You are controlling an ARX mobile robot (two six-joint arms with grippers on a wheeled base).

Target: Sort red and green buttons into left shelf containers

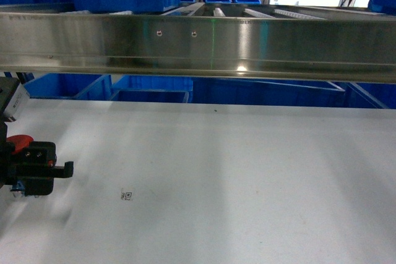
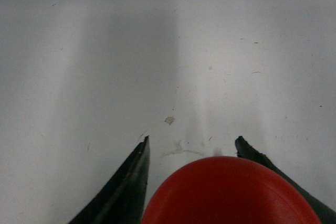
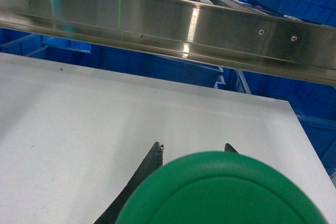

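The red button [image 2: 228, 192] sits right between the fingers of the left claw [image 2: 191, 148], its round cap filling the bottom of the left wrist view, the two dark fingertips showing on either side of it. From the head camera the same red cap [image 1: 18, 142] peeks out just behind the left claw [image 1: 62, 168], low at the left edge, above the white bench [image 1: 235, 177]. That claw reads as clamped on the button, fingers spread only as far as the button's body needs.

Over on the other arm, a green button [image 3: 223, 190] fills the bottom of the right wrist view, held the same way in the right claw [image 3: 191, 148], with the fingertips poking out beyond the cap. So that claw is closed on its load too. The right claw itself does not show in the head view.

Both are held above the bench, short of the steel shelf rail [image 1: 198, 41]. The blue bins [image 1: 151, 94] lie beyond that rail and under it, more of them [image 3: 63, 59] behind the rail in the right wrist view.

My reading: both buttons are picked, neither delivered. No button can be seen in any bin, though the bin insides are mostly hidden. What is left is the carry to the left shelf bins and two releases.
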